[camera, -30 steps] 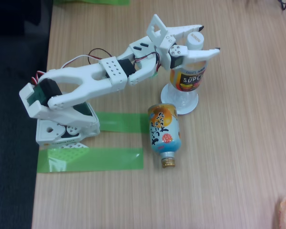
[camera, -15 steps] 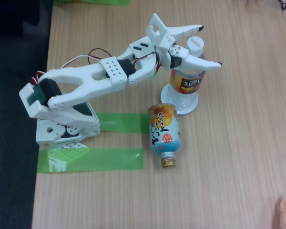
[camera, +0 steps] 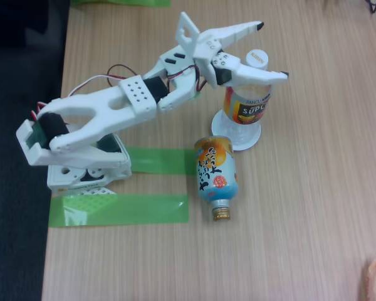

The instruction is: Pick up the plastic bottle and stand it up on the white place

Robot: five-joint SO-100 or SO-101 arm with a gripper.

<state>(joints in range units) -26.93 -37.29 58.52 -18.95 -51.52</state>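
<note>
The clear ribbed plastic bottle [camera: 247, 108] with a white screw cap and a yellow, red and black label stands upright on the small round white disc [camera: 238, 139], at the upper middle of the fixed view. The white gripper [camera: 272, 50] is above the bottle; its jaws are spread wide and hold nothing, with the cap between them. Just below the disc, a shorter orange-and-light-blue wrapped bottle [camera: 215, 170] with a gold neck lies on its side on the wooden counter [camera: 313, 200]. Two green tape strips [camera: 119, 209] lie near the base of the arm.
</note>
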